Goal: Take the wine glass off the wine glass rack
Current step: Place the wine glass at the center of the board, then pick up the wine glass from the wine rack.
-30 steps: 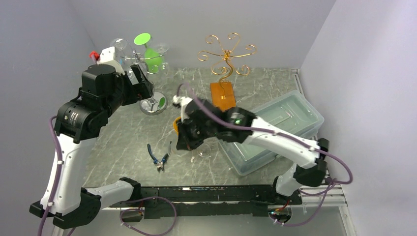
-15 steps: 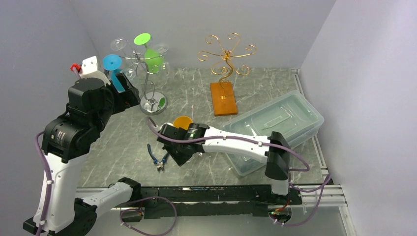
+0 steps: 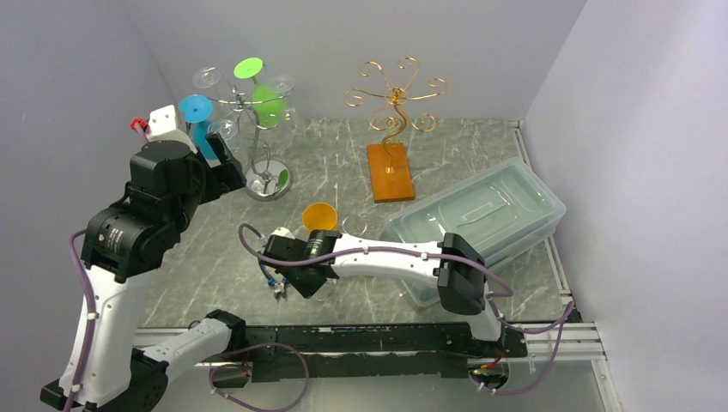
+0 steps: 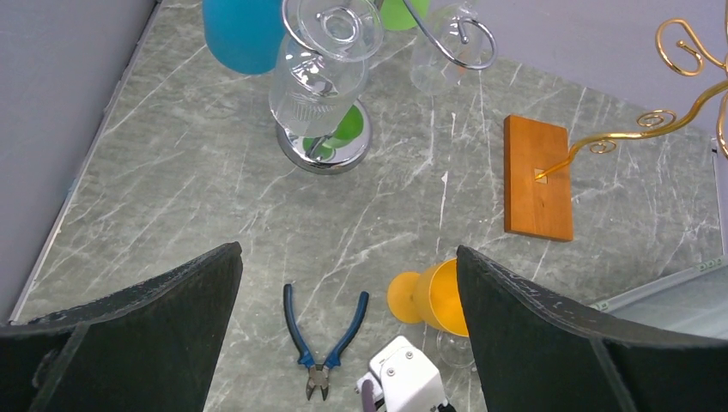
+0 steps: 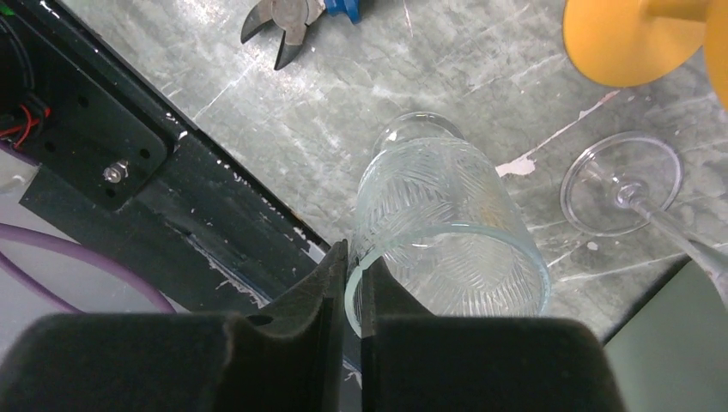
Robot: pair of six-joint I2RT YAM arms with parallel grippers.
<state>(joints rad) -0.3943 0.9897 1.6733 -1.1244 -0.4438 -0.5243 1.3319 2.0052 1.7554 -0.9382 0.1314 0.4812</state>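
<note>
A silver wine glass rack (image 3: pixel 267 180) stands at the back left, its base (image 4: pixel 324 148) showing in the left wrist view. A blue glass (image 3: pixel 197 120), a green glass (image 3: pixel 266 99) and clear glasses (image 4: pixel 316 81) hang from it. My left gripper (image 4: pixel 348 253) hovers open and empty, high beside the rack. Low near the front edge, my right gripper (image 5: pixel 354 275) is shut on the rim of a clear ribbed wine glass (image 5: pixel 442 232). The right arm (image 3: pixel 386 256) hides that glass from above.
An orange glass (image 3: pixel 319 216) and a clear stemmed glass (image 5: pixel 620 182) stand on the table by the right gripper. Blue pliers (image 4: pixel 324 339) lie near the front. A gold rack on a wooden base (image 3: pixel 389 172) and a clear tub (image 3: pixel 476 223) stand to the right.
The right arm has swung from the table's middle down toward the front left edge, still gripping the clear glass. The left arm has drawn back from the rack, uncovering the blue glass.
</note>
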